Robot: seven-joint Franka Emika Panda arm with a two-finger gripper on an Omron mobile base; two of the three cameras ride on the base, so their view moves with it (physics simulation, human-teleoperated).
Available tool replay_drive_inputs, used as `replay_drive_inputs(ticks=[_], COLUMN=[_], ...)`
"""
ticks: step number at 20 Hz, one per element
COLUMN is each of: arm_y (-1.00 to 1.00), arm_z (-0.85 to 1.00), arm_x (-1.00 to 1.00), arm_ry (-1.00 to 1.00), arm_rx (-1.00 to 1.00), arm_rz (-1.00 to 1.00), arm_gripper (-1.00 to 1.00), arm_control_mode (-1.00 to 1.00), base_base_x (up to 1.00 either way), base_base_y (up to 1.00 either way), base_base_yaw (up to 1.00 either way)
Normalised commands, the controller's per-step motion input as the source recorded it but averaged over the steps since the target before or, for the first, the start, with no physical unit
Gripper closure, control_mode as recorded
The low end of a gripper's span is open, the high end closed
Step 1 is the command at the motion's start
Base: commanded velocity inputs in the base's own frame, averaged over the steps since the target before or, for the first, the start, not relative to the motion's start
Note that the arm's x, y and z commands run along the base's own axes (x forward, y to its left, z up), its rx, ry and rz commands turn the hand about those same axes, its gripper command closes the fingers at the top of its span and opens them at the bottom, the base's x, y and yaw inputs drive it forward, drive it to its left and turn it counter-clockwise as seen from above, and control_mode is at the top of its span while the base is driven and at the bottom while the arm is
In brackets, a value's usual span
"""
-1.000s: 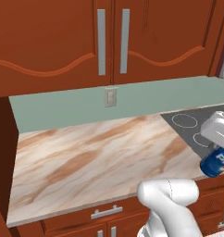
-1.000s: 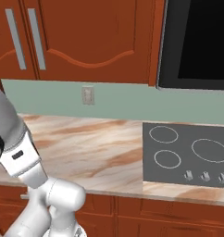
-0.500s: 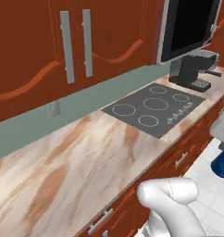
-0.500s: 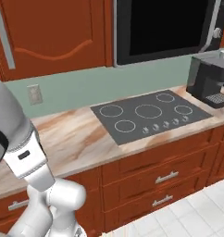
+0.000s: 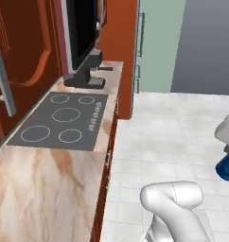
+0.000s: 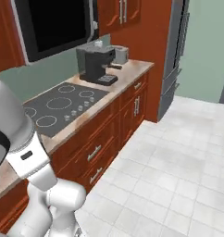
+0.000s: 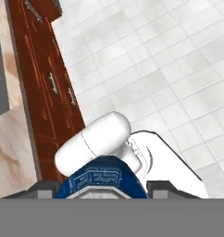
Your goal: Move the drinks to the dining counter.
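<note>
One of the drinks, a blue can (image 5: 228,168) with a white label, hangs at the right edge of the left base view, above the tiled floor. My gripper (image 5: 228,160) is shut on it from above. In the hand view the blue can (image 7: 102,179) sits at the bottom between the two dark fingertips, with my gripper (image 7: 103,189) closed around its sides. The dining counter is out of view.
A marble counter (image 5: 45,189) with a black cooktop (image 5: 59,120) runs along the left. A black coffee machine (image 6: 97,62) stands at its far end, under a dark microwave (image 6: 53,23). Red-brown drawers (image 6: 100,148) face a wide white tiled floor (image 6: 178,162). A tall fridge (image 6: 176,51) stands beyond.
The whole picture has swung as the base turns right: the bare counter gave way to the cooktop, then the coffee machine and the floor. The can stays in my gripper.
</note>
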Motion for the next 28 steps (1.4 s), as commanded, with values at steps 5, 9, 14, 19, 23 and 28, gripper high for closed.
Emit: replay_drive_inputs(ticks=[5, 9, 14, 19, 23, 28], arm_y=[0.00, 0.00, 0.00, 0.00, 0.00, 0.00], arm_z=[0.00, 0.00, 0.00, 0.00, 0.00, 0.00], arm_x=[0.00, 0.00, 0.00, 0.00, 0.00, 0.00], arm_ry=[0.00, 0.00, 0.00, 0.00, 0.00, 0.00], arm_rx=[0.00, 0.00, 0.00, 0.00, 0.00, 0.00], arm_rz=[0.00, 0.00, 0.00, 0.00, 0.00, 0.00], arm_gripper=[1.00, 1.00, 1.00, 1.00, 1.00, 1.00], arm_control_mode=[1.00, 1.00, 1.00, 1.00, 1.00, 1.00], base_base_x=[0.00, 0.00, 0.00, 0.00, 0.00, 0.42], base_base_y=[0.00, 0.00, 0.00, 0.00, 0.00, -0.19], base_base_yaw=[-0.99, -0.99, -1.00, -1.00, -1.00, -0.75])
